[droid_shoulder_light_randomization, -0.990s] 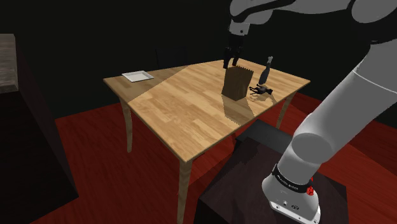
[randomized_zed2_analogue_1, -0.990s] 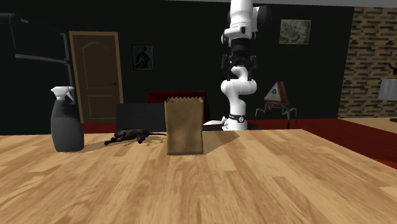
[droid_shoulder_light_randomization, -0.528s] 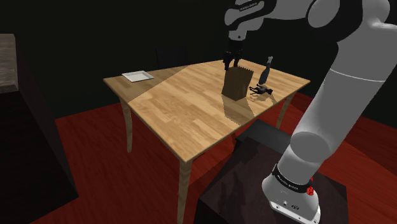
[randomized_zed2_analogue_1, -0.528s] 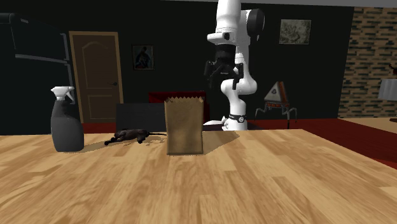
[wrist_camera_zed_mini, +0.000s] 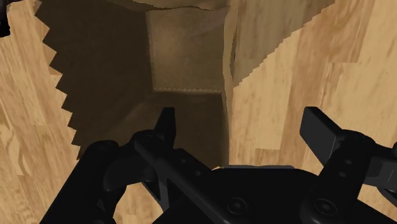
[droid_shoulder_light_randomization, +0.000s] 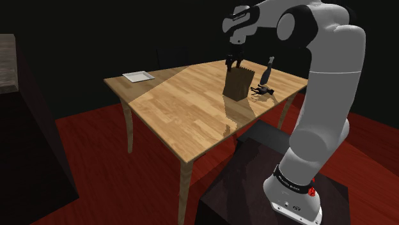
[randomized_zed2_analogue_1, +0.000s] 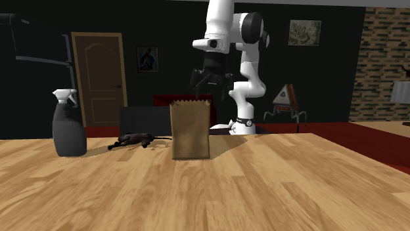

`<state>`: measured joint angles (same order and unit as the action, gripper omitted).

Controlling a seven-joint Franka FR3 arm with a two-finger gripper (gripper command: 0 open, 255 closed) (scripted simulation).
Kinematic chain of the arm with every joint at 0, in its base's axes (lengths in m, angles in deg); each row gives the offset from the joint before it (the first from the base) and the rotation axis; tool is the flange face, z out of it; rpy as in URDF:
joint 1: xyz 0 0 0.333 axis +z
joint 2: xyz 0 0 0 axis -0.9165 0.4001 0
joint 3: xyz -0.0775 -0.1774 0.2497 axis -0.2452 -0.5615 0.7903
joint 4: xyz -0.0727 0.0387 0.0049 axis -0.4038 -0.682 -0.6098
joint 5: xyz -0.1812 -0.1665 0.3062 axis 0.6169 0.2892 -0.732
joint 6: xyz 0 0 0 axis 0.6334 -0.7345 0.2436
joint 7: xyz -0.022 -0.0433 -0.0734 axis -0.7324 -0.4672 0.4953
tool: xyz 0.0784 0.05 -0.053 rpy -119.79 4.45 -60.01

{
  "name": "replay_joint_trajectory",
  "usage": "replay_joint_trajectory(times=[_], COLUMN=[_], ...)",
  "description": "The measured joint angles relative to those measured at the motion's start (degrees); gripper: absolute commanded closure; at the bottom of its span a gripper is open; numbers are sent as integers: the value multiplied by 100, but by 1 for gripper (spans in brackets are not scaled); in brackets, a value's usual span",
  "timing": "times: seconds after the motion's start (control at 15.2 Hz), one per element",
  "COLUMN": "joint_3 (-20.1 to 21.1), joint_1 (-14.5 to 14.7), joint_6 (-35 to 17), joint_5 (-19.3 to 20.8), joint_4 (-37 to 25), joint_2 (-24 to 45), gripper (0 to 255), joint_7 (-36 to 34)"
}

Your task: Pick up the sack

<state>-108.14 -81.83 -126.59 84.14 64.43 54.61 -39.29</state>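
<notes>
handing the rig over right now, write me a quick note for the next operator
Gripper: open, holding nothing, just over the rim of the sack, one finger above its opening, the other outside its wall.
Sack: brown, upright on the wooden table, mouth open.
Done: gripper lined up on the rim.
Left: lower, close on the wall, lift.

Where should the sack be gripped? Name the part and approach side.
Grip the sack by its serrated top rim, coming straight down: it stands upright and open-mouthed. The open gripper sits above one wall, a finger to each side.
</notes>
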Motion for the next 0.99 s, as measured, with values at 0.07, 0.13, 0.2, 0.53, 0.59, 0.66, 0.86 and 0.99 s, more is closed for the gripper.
replay_joint_trajectory(times=[0.07,0.13,0.2,0.53,0.59,0.66,0.86,0.99], joint_3=[-9,-11,-8,4,6,7,8,8], joint_1=[-26,-33,-38,-51,-50,-49,-49,-50], joint_6=[-53,-127,-187,-467,-486,-495,-500,-500], joint_5=[-10,-13,-23,-57,-59,-60,-62,-63], joint_4=[10,64,95,284,298,304,304,304], joint_2=[45,65,97,193,199,202,205,205], gripper=[0,0,0,255,255,255,255,255], joint_7=[27,30,31,34,31,30,30,30])
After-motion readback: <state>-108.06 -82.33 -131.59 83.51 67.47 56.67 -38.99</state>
